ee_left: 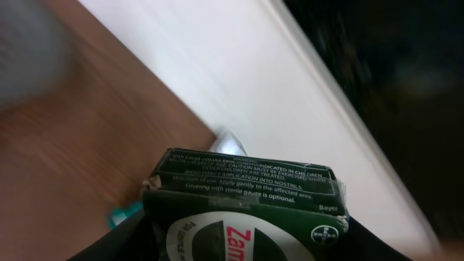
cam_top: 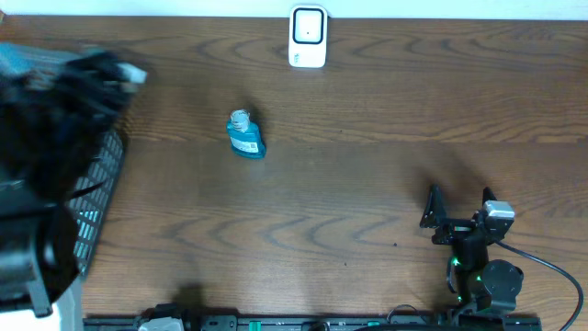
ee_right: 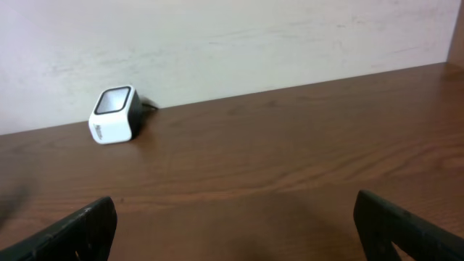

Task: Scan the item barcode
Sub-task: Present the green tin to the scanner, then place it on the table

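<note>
Left gripper (ee_left: 239, 246) clamped on dark green box (ee_left: 250, 181); right gripper (cam_top: 459, 207) spread wide, empty, low over table (cam_top: 367, 165); white scanner (cam_top: 308, 37) at far edge.

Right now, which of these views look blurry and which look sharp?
Overhead: the left arm is smeared, while the blue bottle and scanner are crisp. Left wrist: the print on the green box is readable, the table behind soft. Right wrist: fairly sharp throughout.

Dark green box (ee_left: 250, 190), wooden table (ee_left: 80, 167) behind
</note>
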Motion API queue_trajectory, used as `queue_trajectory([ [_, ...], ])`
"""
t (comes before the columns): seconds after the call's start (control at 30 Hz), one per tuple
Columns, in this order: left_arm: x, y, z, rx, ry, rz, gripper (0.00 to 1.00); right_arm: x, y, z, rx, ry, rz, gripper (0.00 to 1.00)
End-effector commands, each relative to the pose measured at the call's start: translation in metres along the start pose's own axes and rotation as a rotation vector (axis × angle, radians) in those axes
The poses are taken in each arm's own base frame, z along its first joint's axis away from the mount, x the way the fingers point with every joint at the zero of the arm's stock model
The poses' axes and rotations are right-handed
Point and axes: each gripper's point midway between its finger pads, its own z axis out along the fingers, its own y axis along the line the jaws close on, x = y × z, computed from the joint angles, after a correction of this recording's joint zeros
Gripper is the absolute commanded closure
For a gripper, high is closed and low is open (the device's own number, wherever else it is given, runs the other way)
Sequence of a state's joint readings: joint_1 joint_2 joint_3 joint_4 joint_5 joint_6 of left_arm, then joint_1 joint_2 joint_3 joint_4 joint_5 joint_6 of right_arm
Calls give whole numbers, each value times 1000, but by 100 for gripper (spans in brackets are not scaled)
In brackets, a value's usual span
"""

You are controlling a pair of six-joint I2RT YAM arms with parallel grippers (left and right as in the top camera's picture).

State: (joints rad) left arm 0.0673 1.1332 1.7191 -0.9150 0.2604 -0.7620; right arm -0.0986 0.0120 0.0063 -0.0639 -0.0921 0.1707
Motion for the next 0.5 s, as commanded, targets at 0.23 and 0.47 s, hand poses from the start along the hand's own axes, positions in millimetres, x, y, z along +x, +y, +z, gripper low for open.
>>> queue_trajectory([
  [0.23, 170, -57, 91, 2, 431, 288, 47, 0, 1, 0, -3, 0, -12, 1],
  [0.47, 287, -12, 165, -243, 581, 572, 47, 0, 1, 0, -3, 0, -12, 1],
])
